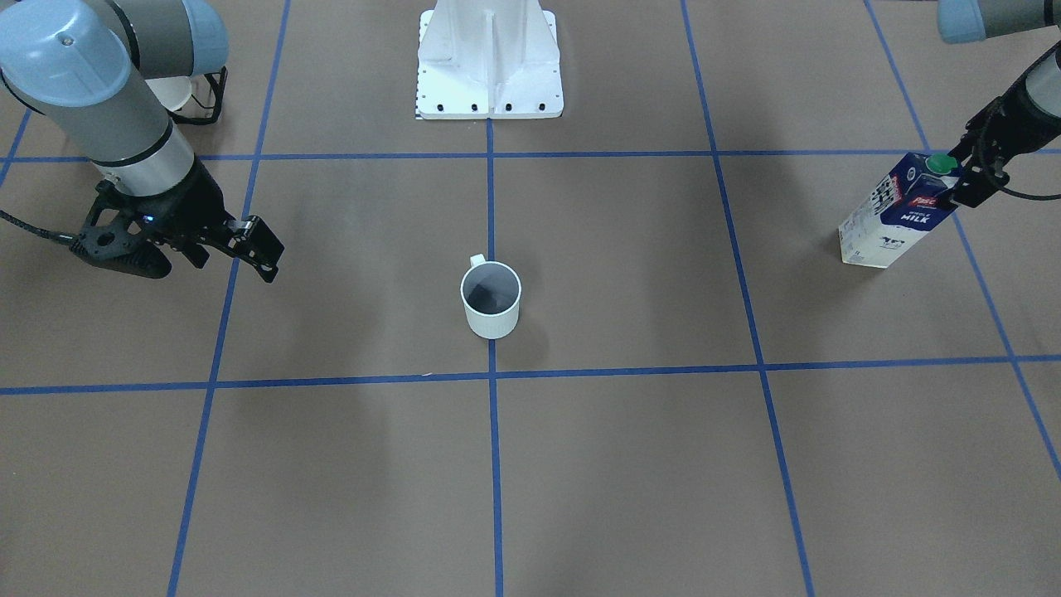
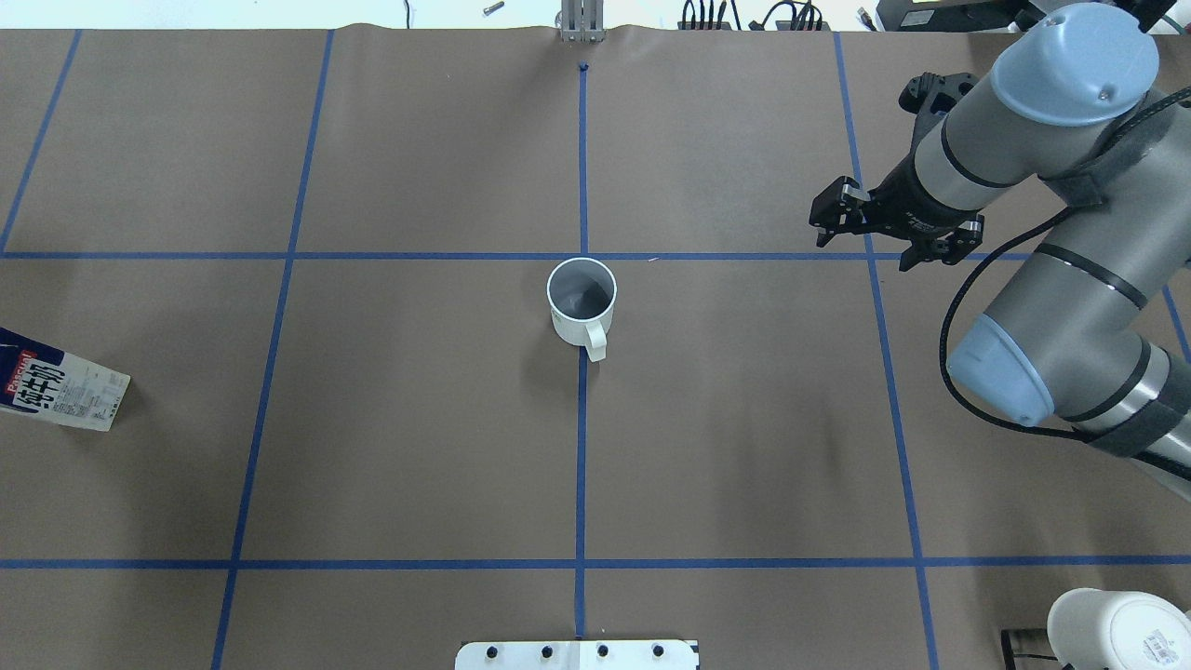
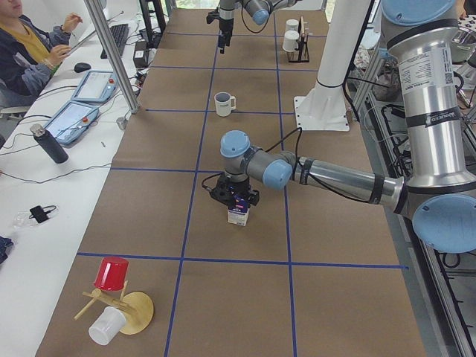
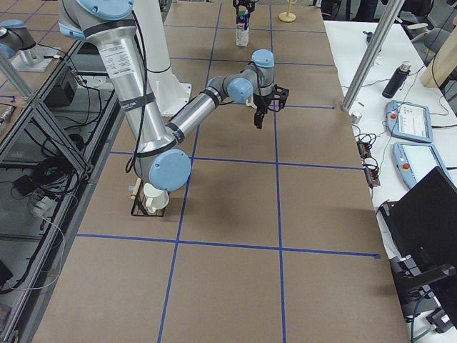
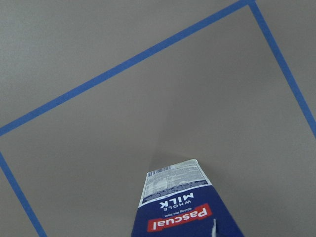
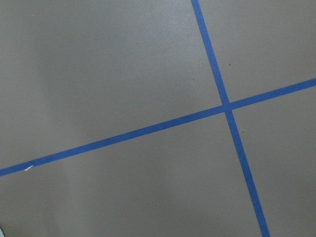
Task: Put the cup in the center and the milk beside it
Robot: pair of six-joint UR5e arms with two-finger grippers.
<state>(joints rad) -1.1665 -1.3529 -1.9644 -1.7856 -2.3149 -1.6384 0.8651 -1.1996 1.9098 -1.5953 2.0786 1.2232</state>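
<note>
Cup (image 1: 491,300) upright in center (image 1: 597,265), left fingers (image 1: 968,192) open around milk (image 1: 891,217) — right fingers (image 1: 262,248) apart

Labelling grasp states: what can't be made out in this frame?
1. Milk's top: overhead view, cut by the left edge.
2. Spare white cup label: overhead view, too small and cropped at the corner.

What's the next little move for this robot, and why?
Probably the left pincer should grip the milk and carry it toward the cup. The cup already stands on the center line, while the milk, which that pincer surrounds at its top but doesn't yet grip, sits far off to one side.
</note>
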